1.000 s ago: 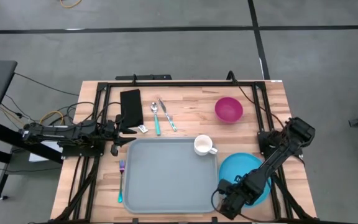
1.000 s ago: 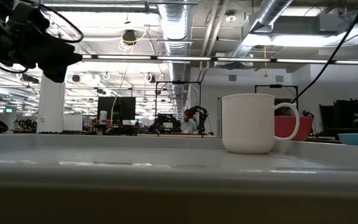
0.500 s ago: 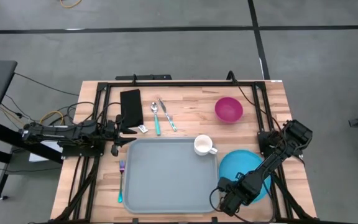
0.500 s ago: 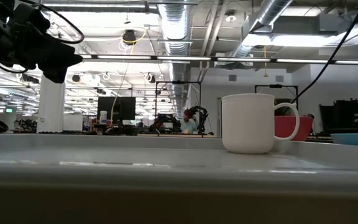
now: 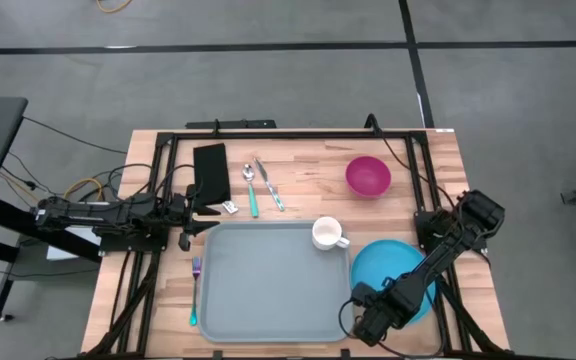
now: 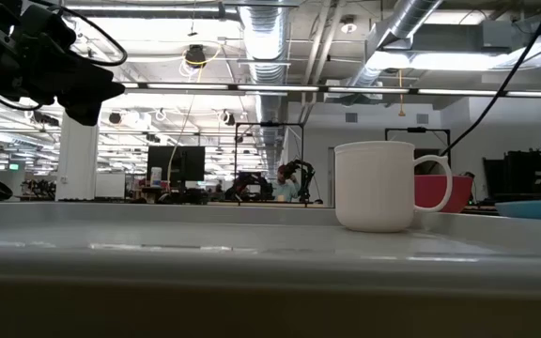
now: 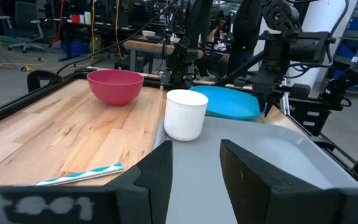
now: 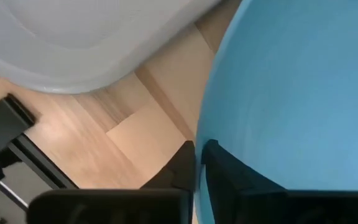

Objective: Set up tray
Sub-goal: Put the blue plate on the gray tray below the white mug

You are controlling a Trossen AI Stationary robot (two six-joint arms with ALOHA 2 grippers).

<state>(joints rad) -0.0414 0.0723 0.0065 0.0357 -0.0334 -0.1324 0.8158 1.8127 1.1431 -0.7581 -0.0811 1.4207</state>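
The light grey-blue tray lies flat on the wooden table, and a white mug stands in its far right corner. A round blue plate lies to the right of the tray. My right gripper is shut on the plate's near left rim. My left gripper hovers open at the tray's far left corner, with nothing between its fingers. The low view shows the left gripper up high and the mug on the tray. My right gripper pinches the blue plate's rim between its two fingers, at the plate's near left edge beside the tray's near right corner. One finger lies on the plate's upper face and the other outside the rim. I cannot tell whether the plate is lifted.
A pink bowl stands at the far right. A spoon, a knife and a black flat object lie beyond the tray. A teal-handled fork lies along the tray's left side. A black frame borders the table.
My right gripper has shifted only slightly at the plate's near left rim. In the low view the plate's visible edge now looks a little darker and higher. The left arm, tray and mug are as before.
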